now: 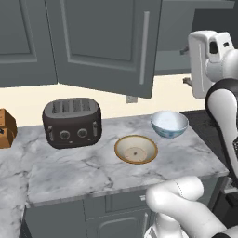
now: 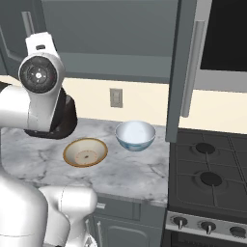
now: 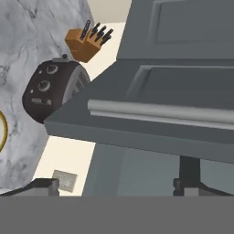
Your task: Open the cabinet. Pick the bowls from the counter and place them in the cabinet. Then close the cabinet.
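Already both doors of the cabinet (image 1: 104, 42) stand swung out over the desk (image 1: 93, 162), their handles edge-on. End effector (image 3: 116, 185) hangs wide, empty, by the door's silver handle (image 3: 160, 112). Cream bowl (image 1: 136, 149) sits mid-desk; blue-patterned bowl (image 1: 169, 124) at its 2 o'clock, near but apart. Toaster (image 1: 72, 122) at 10 o'clock, knife block (image 1: 5, 128) beyond. Judgement: doors overhang the lift path.
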